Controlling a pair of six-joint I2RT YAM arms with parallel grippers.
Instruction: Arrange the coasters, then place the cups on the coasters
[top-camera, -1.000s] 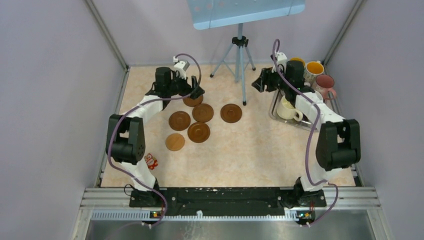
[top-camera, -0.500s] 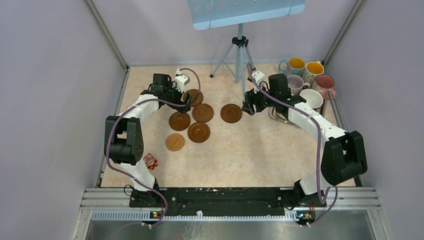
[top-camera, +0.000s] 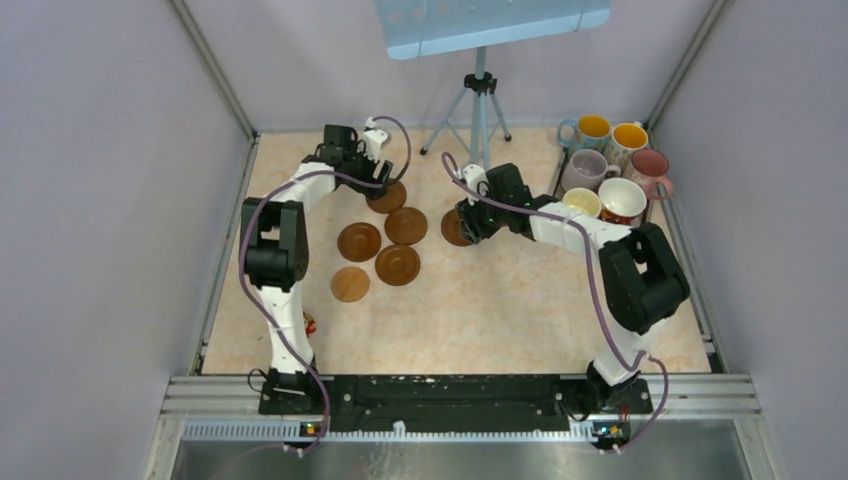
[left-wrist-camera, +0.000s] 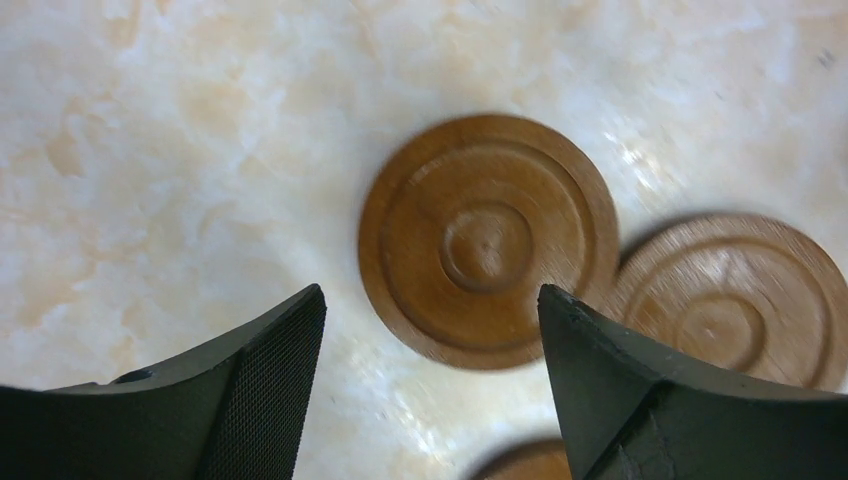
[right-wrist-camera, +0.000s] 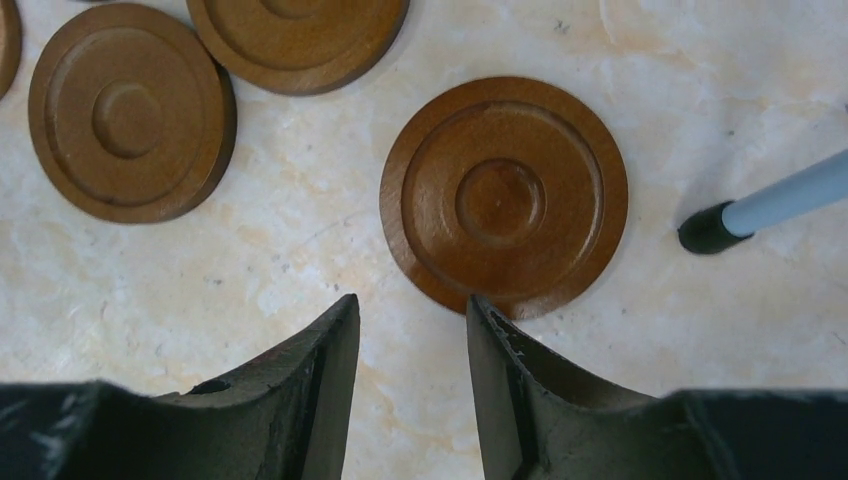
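Since leaving the cups (top-camera: 587, 170), right gripper (right-wrist-camera: 412, 305) — parted, empty — reached a coaster (right-wrist-camera: 503, 195); left gripper (left-wrist-camera: 430, 295), also parted and empty, is over another.

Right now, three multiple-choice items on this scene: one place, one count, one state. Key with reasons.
1. Where do the mugs stand?
A. at the far right corner of the table
B. at the near left corner
C. in a row along the near edge

2. How many wooden coasters lie on the table?
A. four
B. six
C. eight

3. What state are the wooden coasters in?
A. stacked in one pile
B. two carry mugs
C. all lie flat, none carrying a mug

Key:
1 A, all six mugs cluster at the far right.
2 B, the top view shows five dark ones plus one lighter.
3 C, no disc bears a mug.
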